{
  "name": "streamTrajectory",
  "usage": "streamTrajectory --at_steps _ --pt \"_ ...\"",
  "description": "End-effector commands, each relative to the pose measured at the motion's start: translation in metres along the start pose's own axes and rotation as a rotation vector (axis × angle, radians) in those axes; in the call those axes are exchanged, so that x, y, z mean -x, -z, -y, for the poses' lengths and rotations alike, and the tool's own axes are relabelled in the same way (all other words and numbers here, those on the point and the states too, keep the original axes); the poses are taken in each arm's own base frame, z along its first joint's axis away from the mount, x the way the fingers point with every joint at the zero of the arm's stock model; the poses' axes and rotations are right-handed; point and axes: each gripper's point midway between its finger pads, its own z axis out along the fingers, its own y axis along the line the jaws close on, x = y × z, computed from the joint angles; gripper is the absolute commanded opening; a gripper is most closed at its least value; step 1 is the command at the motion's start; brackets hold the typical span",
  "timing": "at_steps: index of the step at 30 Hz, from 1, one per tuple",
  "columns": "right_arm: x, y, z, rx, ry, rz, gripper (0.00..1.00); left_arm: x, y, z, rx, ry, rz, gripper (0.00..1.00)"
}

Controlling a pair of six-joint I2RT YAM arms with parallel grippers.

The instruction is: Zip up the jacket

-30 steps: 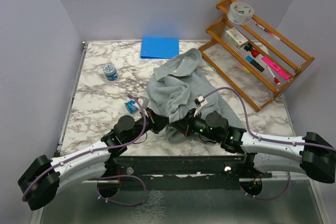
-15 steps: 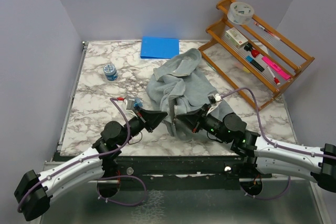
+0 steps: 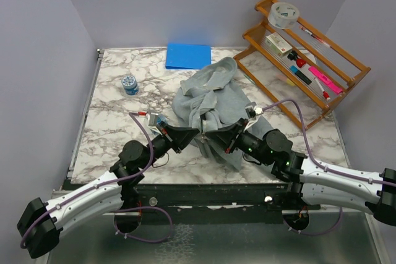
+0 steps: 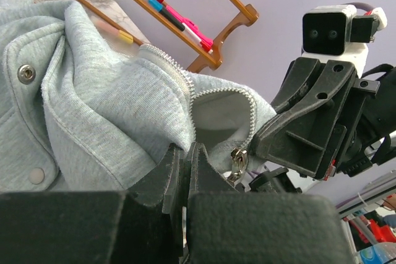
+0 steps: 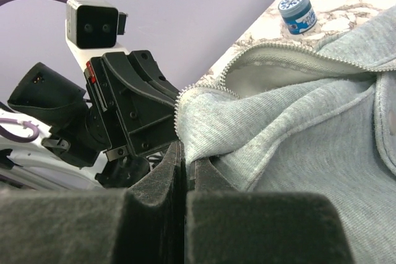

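left claw pinching soft jacket, toothed zipper

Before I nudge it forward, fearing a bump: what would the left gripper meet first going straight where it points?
The left gripper pinches the jacket edge; straight beyond that fold, probably the right gripper, facing it close by.

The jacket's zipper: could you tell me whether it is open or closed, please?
Open: on the jacket, two rows of teeth spread apart, lining between.
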Motion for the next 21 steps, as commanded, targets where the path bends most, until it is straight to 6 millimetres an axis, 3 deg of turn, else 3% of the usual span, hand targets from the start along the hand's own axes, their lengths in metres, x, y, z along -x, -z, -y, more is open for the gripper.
streamTrajectory --at_steps 1,10,14,21 --pt "0.007 0.003 -0.012 0.045 -0.050 0.018 0.00 0.020 -0.004 0.020 -0.055 0.027 0.057 0.00" --pt "0.009 0.003 -0.014 0.067 -0.194 0.073 0.00 0.041 -0.004 0.029 -0.068 0.020 0.132 0.00" --pt "0.009 0.005 -0.006 0.037 -0.268 0.107 0.01 0.049 -0.002 0.036 -0.093 0.019 0.161 0.00" --pt "0.011 0.005 -0.019 0.112 -0.349 0.119 0.00 0.056 0.000 0.052 -0.167 0.049 0.185 0.00"
